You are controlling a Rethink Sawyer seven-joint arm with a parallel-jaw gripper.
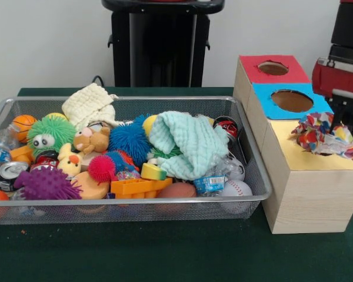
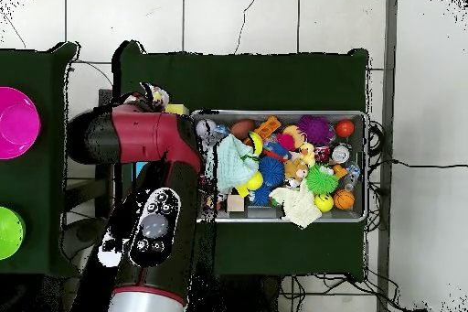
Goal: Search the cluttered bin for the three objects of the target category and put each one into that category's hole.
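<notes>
The wire-mesh bin (image 1: 135,101) is full of toys; it also shows in the overhead view (image 2: 279,113). The cream waffle cloth (image 1: 91,104) hangs over the bin's far rim (image 2: 297,206). The mint-green waffle cloth (image 1: 185,144) lies on the heap at the bin's right (image 2: 236,162). The small dotted cloth (image 1: 326,135) hangs bunched from my gripper over the yellow box top (image 1: 300,154), covering its hole. My gripper (image 1: 344,114) is closed on this cloth at the right edge, its tips hard to make out. In the overhead view my arm (image 2: 151,139) covers the boxes.
The blue-topped hole (image 1: 291,100) and red-topped hole (image 1: 273,68) lie behind the yellow top. In the bin are green (image 1: 50,135), blue (image 1: 129,140) and purple (image 1: 45,183) spiky balls, a plush animal (image 1: 91,141), cans and balls. A pink bowl (image 2: 16,123) sits far off.
</notes>
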